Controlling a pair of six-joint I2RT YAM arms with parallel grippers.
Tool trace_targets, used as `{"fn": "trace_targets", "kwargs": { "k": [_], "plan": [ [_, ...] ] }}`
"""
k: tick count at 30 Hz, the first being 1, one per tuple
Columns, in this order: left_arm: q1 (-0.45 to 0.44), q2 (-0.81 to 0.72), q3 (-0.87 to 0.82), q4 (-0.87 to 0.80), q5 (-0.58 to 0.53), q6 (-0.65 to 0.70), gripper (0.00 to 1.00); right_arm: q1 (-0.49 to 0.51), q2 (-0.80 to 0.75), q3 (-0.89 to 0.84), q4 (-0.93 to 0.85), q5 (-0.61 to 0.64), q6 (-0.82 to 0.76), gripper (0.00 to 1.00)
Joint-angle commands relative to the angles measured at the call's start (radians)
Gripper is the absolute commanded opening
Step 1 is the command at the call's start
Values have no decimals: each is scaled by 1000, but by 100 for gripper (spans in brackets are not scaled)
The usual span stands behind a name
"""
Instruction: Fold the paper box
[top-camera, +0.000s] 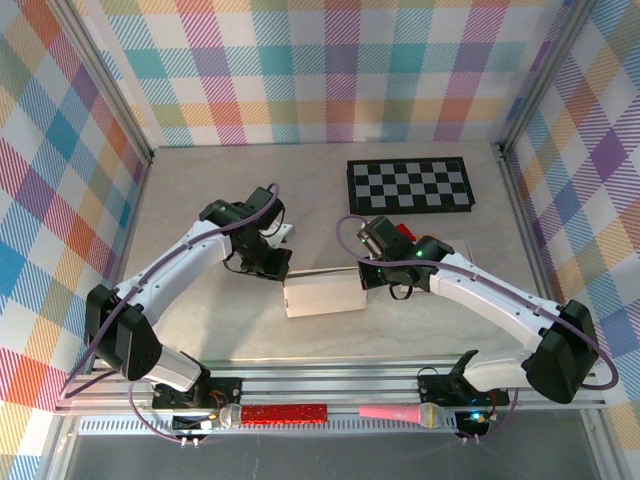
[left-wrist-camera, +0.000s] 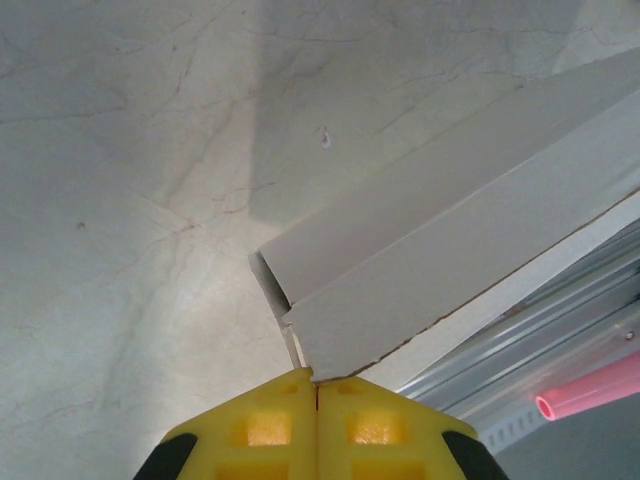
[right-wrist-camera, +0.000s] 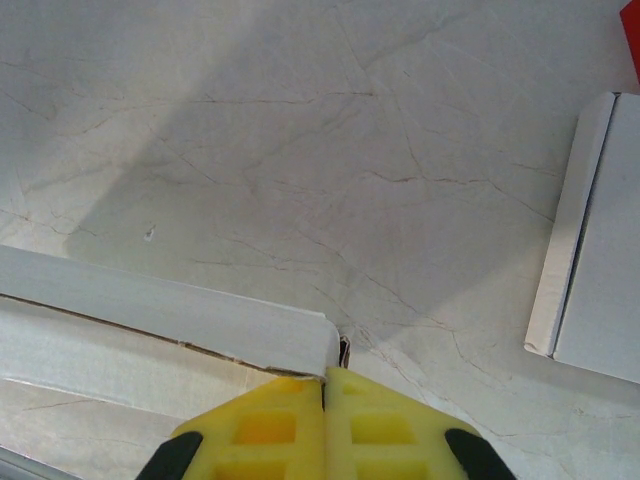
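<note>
The paper box (top-camera: 322, 297) is held up above the pale, marbled worktop (top-camera: 450, 330) between the two claws, a plain white cardboard block whose long panels carry no print.

The left claw (top-camera: 284, 273) sits at the box's left far corner. In the left wrist view its yellow fingers (left-wrist-camera: 270, 425) are pressed flat together, and the pointed corner of a white flap of the box (left-wrist-camera: 450, 250) meets their seam at the tips of the claw (left-wrist-camera: 317, 383), so it is clamped narrow on the cardboard. Beyond that flap, to the claw's right, run the metal rail (left-wrist-camera: 560, 330) and the end of a pink microphone (left-wrist-camera: 590, 390).

The right claw (top-camera: 363, 283) is at the box's right far corner. In the right wrist view its fingers (right-wrist-camera: 380, 425) are likewise closed tight, with a thin card edge entering the seam of the claw (right-wrist-camera: 326, 380) just beside the rounded end of the box's folded panel (right-wrist-camera: 150, 315). Well off to that claw's right lies a second white cardboard piece (right-wrist-camera: 600, 270), flat on the worktop.

Far beyond the right claw a black-and-white checkerboard (top-camera: 408, 185) rests flat. Behind both claws, on the rail by the arm bases, lie a red glitter microphone (top-camera: 275, 414) and the pink one (top-camera: 400, 412).
</note>
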Motion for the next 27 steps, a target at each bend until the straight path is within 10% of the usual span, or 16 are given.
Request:
{"fn": "trace_targets", "kwargs": {
  "k": [1, 27],
  "plan": [
    [2, 33, 48, -43, 64, -83, 0, 9, 21, -6, -20, -26, 13, 0],
    [2, 6, 33, 73, 98, -213, 0, 20, -25, -35, 12, 5, 29, 0]
  ]
}}
